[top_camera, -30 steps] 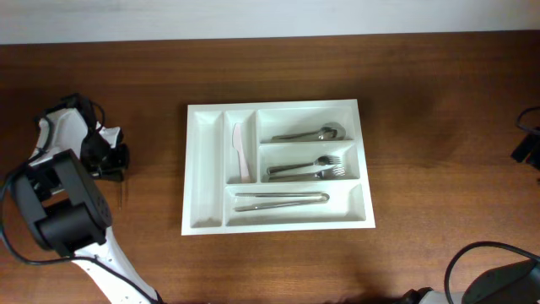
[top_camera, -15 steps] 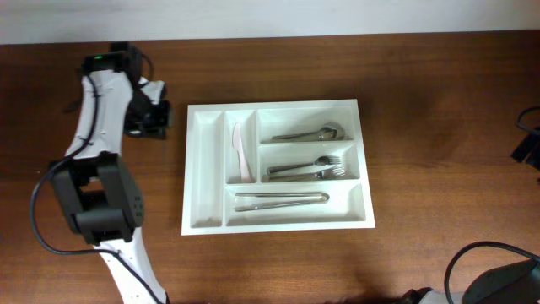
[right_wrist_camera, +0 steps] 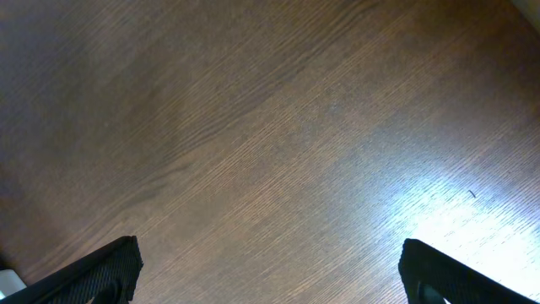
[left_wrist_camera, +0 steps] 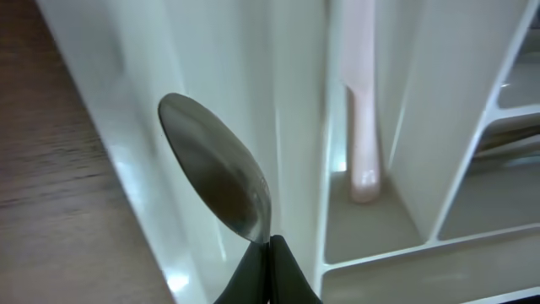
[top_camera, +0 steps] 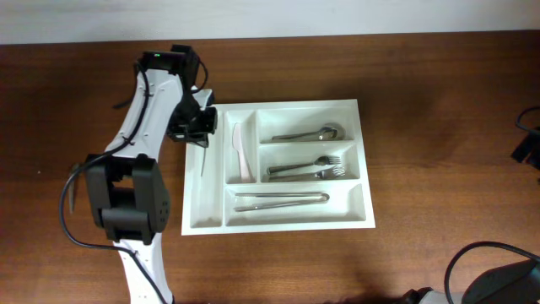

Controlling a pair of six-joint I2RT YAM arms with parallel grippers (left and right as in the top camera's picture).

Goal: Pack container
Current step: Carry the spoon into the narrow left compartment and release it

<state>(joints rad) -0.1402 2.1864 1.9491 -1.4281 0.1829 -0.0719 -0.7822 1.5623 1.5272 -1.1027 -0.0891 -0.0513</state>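
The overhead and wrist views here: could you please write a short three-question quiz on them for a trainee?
1. True or false: the left gripper holds a fork.
2. In the overhead view, which wide compartment of the container holds the tongs? A top, B middle, C bottom.
3. Fill in: the right gripper is ___ (open or shut).
Key: 1 false, it holds a spoon; 2 C; 3 open.

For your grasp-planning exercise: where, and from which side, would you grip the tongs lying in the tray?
Grip the tongs mid-length, probably from straight above, closing across their narrow width. They lie flat along a walled compartment of the tray, so sideways approaches look blocked.
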